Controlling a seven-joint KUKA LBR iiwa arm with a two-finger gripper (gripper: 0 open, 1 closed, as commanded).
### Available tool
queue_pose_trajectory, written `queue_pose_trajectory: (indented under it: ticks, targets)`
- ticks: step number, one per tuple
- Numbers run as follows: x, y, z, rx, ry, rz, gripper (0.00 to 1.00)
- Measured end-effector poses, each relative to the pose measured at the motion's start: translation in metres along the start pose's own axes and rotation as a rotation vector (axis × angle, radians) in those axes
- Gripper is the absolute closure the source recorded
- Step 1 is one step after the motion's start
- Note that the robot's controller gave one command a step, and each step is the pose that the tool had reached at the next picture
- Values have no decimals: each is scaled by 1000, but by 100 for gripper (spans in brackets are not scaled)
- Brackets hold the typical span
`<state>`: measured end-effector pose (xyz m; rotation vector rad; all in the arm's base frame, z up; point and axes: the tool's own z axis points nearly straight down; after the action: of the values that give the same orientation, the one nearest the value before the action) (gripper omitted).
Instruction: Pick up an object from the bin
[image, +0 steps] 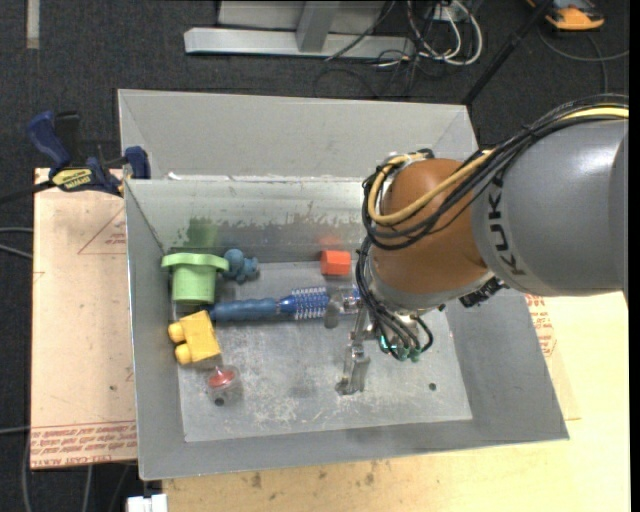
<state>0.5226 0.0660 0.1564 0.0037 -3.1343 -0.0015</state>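
Note:
My gripper hangs below the orange wrist cover, its tip close to the bare bin floor right of centre, with nothing seen in it. A blue brush with a ribbed blue-and-white head lies just to its upper left, handle pointing left. An orange block rests by the back wall, above the brush head. A small clear piece with a red spot lies on the floor well to the gripper's left.
At the left end sit a green flanged cylinder, a blue knobbed piece beside it and a yellow block below. The arm and its cables hide the bin's right back part.

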Motion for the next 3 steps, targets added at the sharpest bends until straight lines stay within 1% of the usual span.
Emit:
queue_pose_trajectory:
  ticks: [1, 2, 3]
  targets:
    - [-65, 63, -2, -4, -15, 30, 0]
    - [-89, 52, 90, 0, -3, 106, 0]
    - [-91, 52, 85, -1, -10, 107, 100]
